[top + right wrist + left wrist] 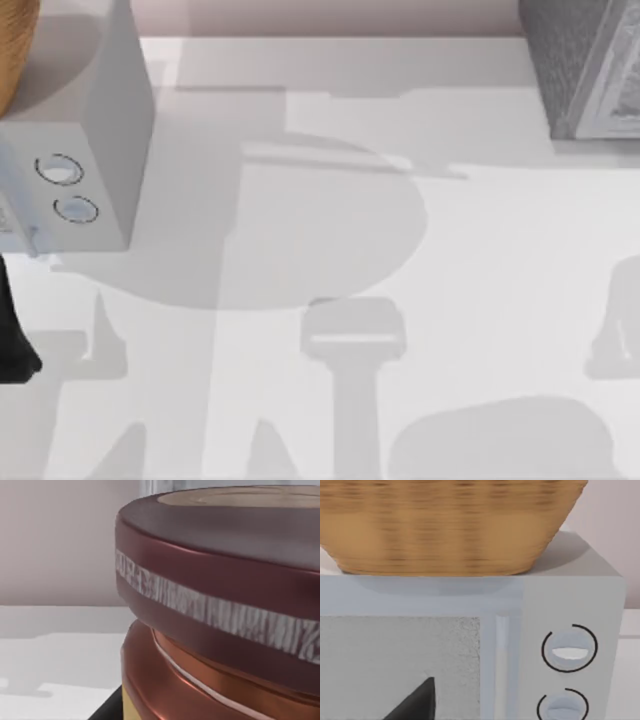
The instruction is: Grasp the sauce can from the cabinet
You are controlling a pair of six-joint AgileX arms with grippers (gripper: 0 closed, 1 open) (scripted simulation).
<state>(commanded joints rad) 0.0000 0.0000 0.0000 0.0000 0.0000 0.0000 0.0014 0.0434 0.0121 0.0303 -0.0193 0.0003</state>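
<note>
Right wrist view: sauce can (220, 605) very close, maroon lid over reddish rim, worktop (55, 660) and pale wall behind. Dark sliver of right gripper (109, 706) just beside can's base; grip state cannot tell. Cannot tell whether can sits in the cabinet.

Left wrist view: dark tip of left gripper (417, 702) before pale grey box (570, 600); open or closed cannot tell. Wicker basket (450, 525) atop box.

Top view: box at left, cabinet (585, 60) at far right corner.
</note>
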